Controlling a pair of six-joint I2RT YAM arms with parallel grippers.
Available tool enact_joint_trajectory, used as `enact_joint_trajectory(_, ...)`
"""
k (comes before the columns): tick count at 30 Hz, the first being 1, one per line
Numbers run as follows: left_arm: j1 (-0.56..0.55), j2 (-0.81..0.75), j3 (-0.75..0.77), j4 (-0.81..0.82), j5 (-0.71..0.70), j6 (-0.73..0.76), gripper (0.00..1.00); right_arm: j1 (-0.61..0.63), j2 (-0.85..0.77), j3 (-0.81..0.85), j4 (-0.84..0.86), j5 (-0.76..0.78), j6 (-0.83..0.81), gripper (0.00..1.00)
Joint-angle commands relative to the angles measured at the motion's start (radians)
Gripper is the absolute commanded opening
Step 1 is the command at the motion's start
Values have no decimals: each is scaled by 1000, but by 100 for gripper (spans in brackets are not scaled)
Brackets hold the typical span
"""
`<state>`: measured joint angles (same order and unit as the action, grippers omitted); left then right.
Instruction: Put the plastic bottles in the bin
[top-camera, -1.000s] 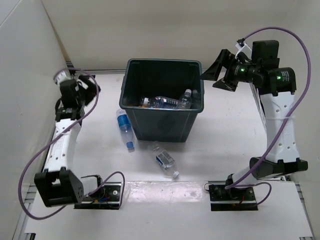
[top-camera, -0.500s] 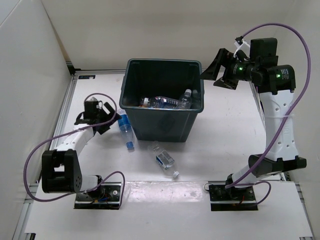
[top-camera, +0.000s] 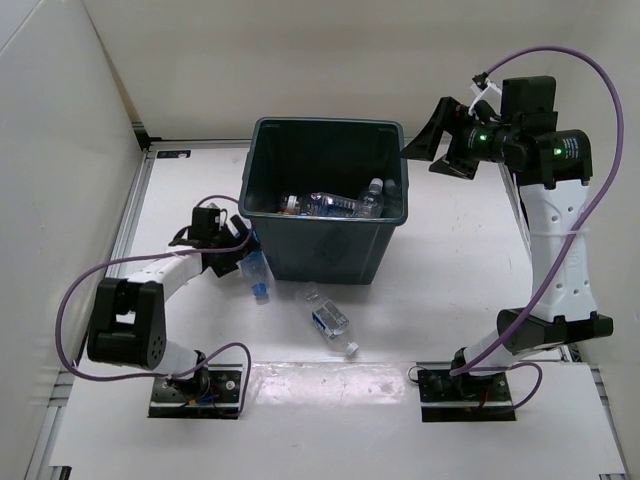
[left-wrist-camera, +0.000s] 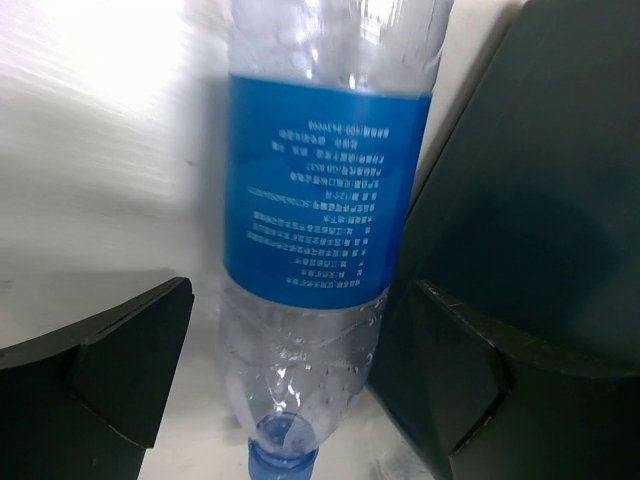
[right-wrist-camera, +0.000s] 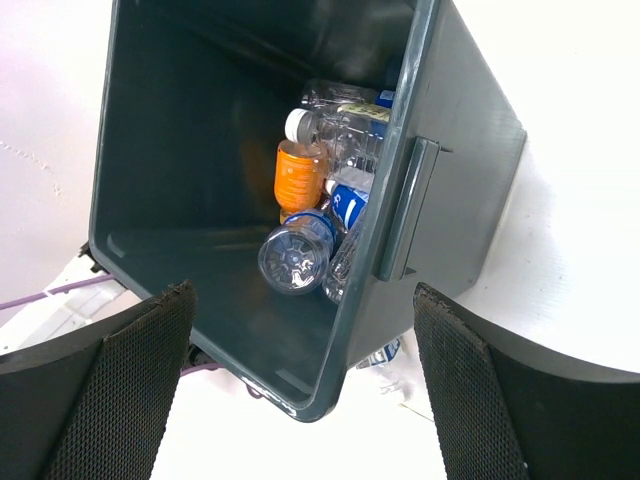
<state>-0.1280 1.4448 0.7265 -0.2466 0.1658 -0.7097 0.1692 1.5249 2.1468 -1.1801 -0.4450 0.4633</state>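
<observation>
A clear plastic bottle (left-wrist-camera: 320, 240) with a blue label and blue cap lies on the white table against the bin's left wall (left-wrist-camera: 545, 170). My left gripper (left-wrist-camera: 290, 370) is open and straddles its neck end without touching it; the top view shows that left gripper (top-camera: 238, 252) low beside the same bottle (top-camera: 258, 276). A second bottle (top-camera: 330, 322) lies in front of the dark grey-green bin (top-camera: 320, 250). Several bottles (right-wrist-camera: 300, 255) lie inside the bin (right-wrist-camera: 470, 130), one with an orange label (right-wrist-camera: 298, 175). My right gripper (top-camera: 432, 140) hangs open and empty above the bin's right rim.
White walls close in the table on the left and at the back. The arm bases (top-camera: 195, 385) stand at the near edge. A purple cable (top-camera: 75, 300) loops beside the left arm. The right arm's elbow (top-camera: 545, 330) stands at the right.
My left arm has swung down from the left wall and across to the blue-labelled bottle by the bin. The right gripper has barely moved.
</observation>
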Motion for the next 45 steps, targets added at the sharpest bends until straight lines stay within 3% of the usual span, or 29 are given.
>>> enact_joint_trajectory(1,-38,22,22,21,4,-19,100,-11,-8,9,4,-14,-5,90)
enact_joint_trajectory(6,-47,26,24,32,8,-22,93,-5,-17,-1,7,-12,-2,90)
enact_joint_trajectory(9,-47,12,50,9,-11,22,80,-17,-19,-4,7,-11,3,90)
enact_joint_trajectory(14,-24,-58,154,-71,-115,145,47,-10,-19,-4,5,-11,1,90)
enact_joint_trajectory(20,111,-175,312,-117,-163,168,44,6,-9,1,7,-12,-2,90)
enact_joint_trajectory(27,151,-164,646,-126,-302,375,45,18,-14,-8,7,-18,-2,90)
enact_joint_trajectory(29,151,-161,752,-100,-287,372,45,15,-19,-16,7,-20,3,90)
enact_joint_trajectory(32,146,-147,852,-36,-125,305,45,12,-25,-28,8,-21,6,90)
enact_joint_trajectory(34,90,-121,936,-8,-50,233,48,7,-25,-34,10,-26,8,90)
enact_joint_trajectory(39,-134,-84,1074,-40,32,383,57,-8,-14,-47,5,-52,17,90)
enact_joint_trajectory(40,-232,-84,1074,-65,23,448,63,-10,-11,-50,7,-66,18,90)
enact_joint_trajectory(42,-301,-103,1032,-88,12,487,77,-29,-8,-59,7,-90,24,90)
enact_joint_trajectory(43,-335,-133,1016,-86,-24,525,100,-34,-11,-65,8,-98,23,90)
enact_joint_trajectory(45,-360,-156,981,-86,-118,587,100,-56,-19,-73,2,-104,20,90)
